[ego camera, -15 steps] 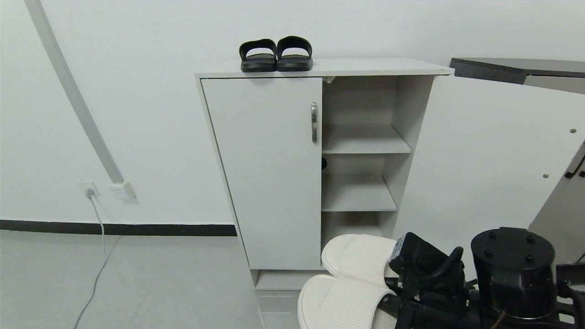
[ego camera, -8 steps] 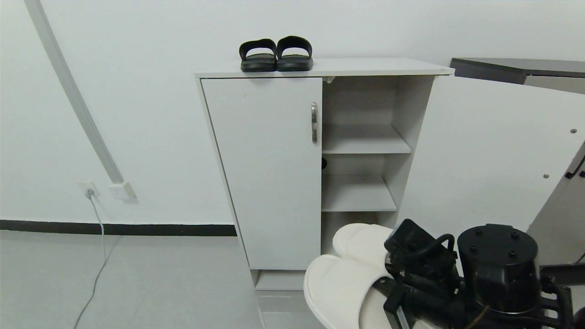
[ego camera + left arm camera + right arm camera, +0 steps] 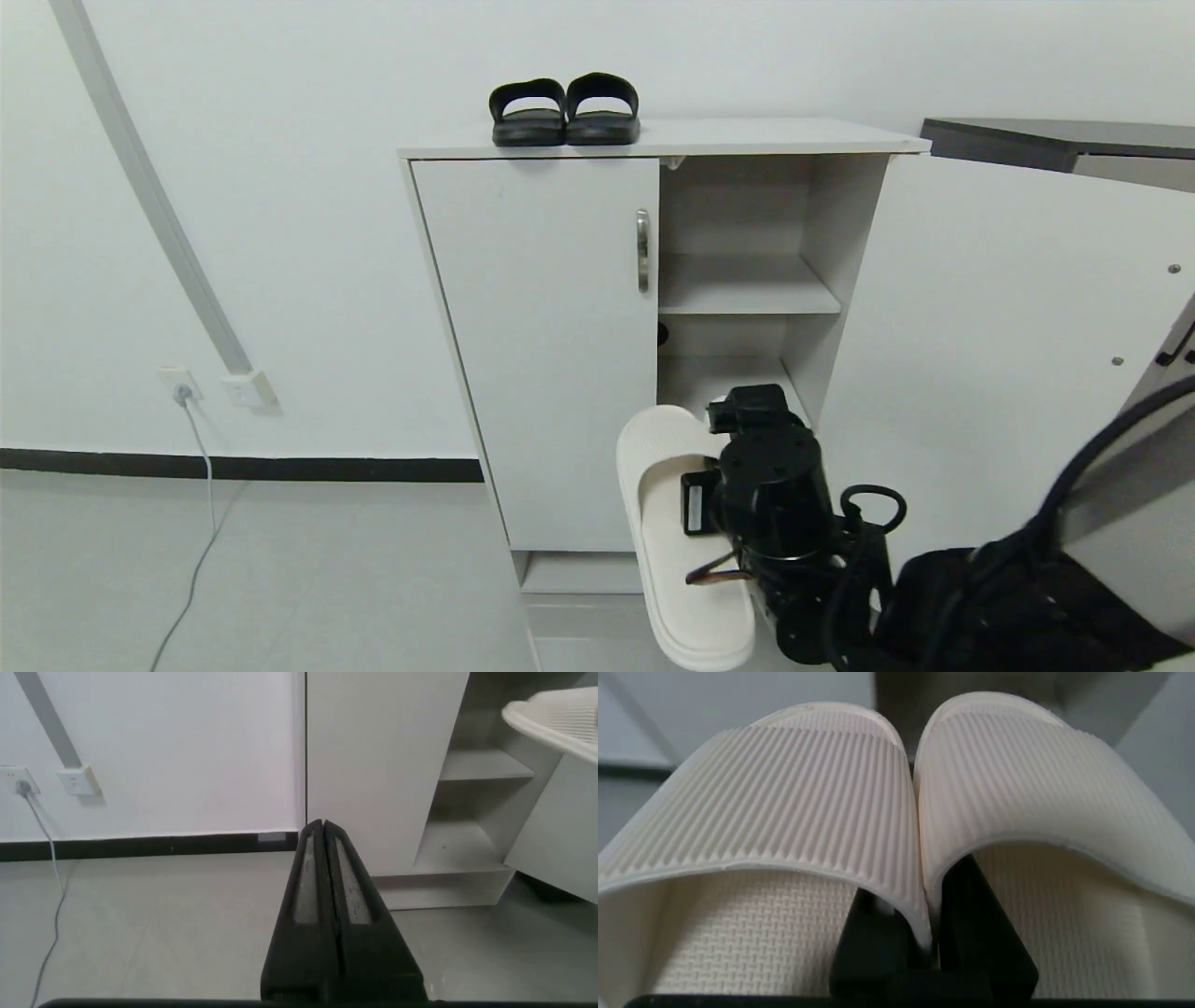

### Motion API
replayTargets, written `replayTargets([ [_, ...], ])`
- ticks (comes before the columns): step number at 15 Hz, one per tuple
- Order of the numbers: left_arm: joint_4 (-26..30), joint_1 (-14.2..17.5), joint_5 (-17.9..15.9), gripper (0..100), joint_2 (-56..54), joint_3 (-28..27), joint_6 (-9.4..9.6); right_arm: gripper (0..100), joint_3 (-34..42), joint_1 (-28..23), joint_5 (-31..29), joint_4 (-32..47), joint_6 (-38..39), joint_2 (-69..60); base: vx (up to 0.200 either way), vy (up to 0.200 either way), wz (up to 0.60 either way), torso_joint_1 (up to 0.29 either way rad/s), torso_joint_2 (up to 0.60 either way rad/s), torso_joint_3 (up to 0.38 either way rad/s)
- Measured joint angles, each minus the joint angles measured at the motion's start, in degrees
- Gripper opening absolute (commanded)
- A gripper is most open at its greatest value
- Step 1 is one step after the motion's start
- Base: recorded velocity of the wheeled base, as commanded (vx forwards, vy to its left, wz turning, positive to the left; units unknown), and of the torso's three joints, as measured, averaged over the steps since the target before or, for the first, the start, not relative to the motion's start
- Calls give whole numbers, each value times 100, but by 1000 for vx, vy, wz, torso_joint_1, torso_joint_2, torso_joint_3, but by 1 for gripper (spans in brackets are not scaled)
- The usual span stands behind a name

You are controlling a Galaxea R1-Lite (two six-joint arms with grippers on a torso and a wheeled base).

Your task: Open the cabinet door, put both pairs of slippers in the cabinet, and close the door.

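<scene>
A pair of white slippers [image 3: 672, 523] is held roughly level in front of the cabinet's [image 3: 532, 355] lower open compartments. My right gripper [image 3: 920, 919] is shut on their two inner straps [image 3: 910, 812], pinching them together. The cabinet's right door [image 3: 990, 345] stands swung wide open; the left door with its metal handle [image 3: 641, 250] is closed. On the cabinet top sits a pair of black slippers [image 3: 565, 110]. My left gripper [image 3: 322, 873] is shut on nothing, low above the floor, left of the cabinet front. An edge of a white slipper [image 3: 561, 719] crosses its view.
Bare shelves [image 3: 747, 289] show inside the open half. A dark-topped unit [image 3: 1074, 140] stands right behind the open door. On the wall to the left are a socket with a hanging cable [image 3: 179, 385] and a slanted duct [image 3: 140, 177]. Open floor [image 3: 327, 579] lies left.
My right arm has swung toward the cabinet opening. The white slippers turned to point their toes toward the cabinet.
</scene>
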Motion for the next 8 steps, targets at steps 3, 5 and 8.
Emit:
replayTargets([
  [3, 0, 0, -2, 0, 0, 0, -2, 0, -630, -72, -651, -17, 116, 601, 0, -67, 0, 2, -1, 1],
  [5, 0, 0, 0, 0, 0, 0, 2, 0, -730, -146, -690, -11, 116, 818, 0, -200, 0, 2, -2, -2],
  [8, -2, 2, 0, 0, 2, 0, 0, 0, -774, -260, -695, -6, 115, 1008, 0, -200, 0, 9, 5, -6],
])
